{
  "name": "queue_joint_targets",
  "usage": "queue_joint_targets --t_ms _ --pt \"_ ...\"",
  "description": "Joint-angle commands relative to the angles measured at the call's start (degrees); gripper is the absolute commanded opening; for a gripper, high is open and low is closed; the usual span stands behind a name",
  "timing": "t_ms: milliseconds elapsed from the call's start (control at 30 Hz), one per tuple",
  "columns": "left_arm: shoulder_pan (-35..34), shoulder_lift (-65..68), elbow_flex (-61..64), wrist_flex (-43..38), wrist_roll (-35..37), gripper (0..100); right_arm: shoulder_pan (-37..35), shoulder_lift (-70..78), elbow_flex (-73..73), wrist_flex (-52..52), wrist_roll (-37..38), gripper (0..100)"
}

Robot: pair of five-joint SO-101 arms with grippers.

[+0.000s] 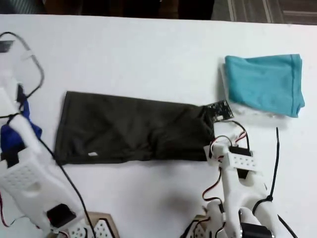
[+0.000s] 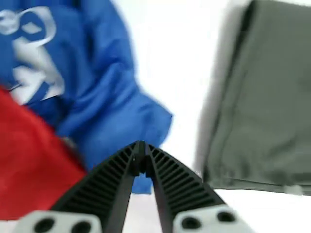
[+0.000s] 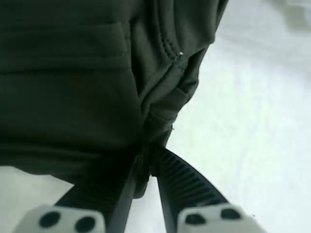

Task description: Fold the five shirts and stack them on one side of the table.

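Note:
A dark shirt (image 1: 133, 130) lies folded into a long strip across the middle of the table. My right gripper (image 3: 148, 162) is shut on its hem, with cloth bunched between the fingertips; in the high view the right gripper (image 1: 210, 148) sits at the strip's right end. A teal folded shirt (image 1: 265, 84) rests on a white one (image 1: 247, 110) at the back right. My left gripper (image 2: 140, 156) is shut, its tips over the edge of a crumpled blue shirt (image 2: 92, 82) that lies against a red shirt (image 2: 34, 160). The dark shirt (image 2: 265, 107) is beside them.
The blue shirt (image 1: 12, 134) is at the table's left edge, partly behind the left arm (image 1: 29, 173). Cables (image 1: 29, 64) loop over the back left of the table. The table (image 1: 148, 54) shows bare white behind the dark shirt.

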Motion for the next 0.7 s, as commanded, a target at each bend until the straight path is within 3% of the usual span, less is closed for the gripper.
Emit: queue_joint_targets --t_ms 0,133,667 --pt "4.5 1.0 1.3 0.7 1.8 13 0.2 -2.2 0.1 -1.1 0.2 2.0" --pt "7.6 5.0 5.5 -2.7 5.5 20 0.2 -2.2 0.1 -1.1 0.2 2.0" --pt "12.9 20.4 7.0 -7.8 7.5 20 0.2 -2.2 0.1 -1.1 0.2 2.0"
